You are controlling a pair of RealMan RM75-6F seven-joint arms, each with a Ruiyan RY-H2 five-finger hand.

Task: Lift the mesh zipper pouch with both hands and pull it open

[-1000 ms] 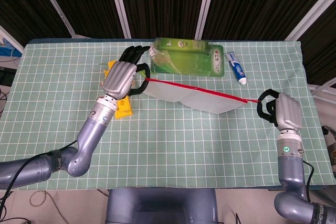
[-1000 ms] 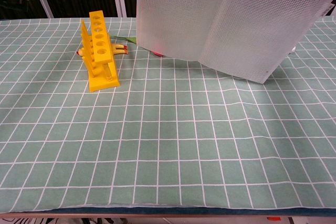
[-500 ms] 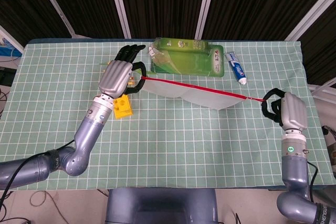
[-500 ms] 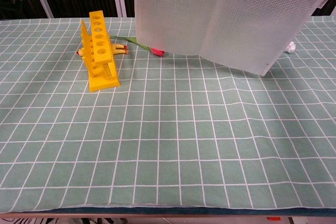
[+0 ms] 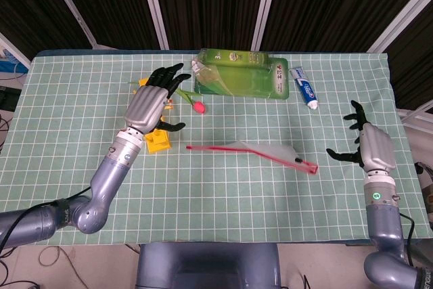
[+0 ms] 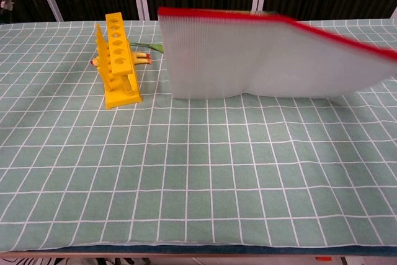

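The white mesh zipper pouch with its red zipper edge is free of both hands, mid-table in the head view. In the chest view the pouch looks blurred, its lower edge at the cloth and its red edge on top. My left hand hovers up and to the left of it, fingers spread, holding nothing. My right hand is off the pouch's right end, fingers also spread and empty. Neither hand touches the pouch.
A yellow rack stands under my left hand, also the yellow rack at left in the chest view. A red-tipped stem, a green package and a toothpaste tube lie at the back.
Both hands have let go of the pouch and spread their fingers. The pouch, held stretched between them before, has dropped toward the table. The red-tipped stem is uncovered.
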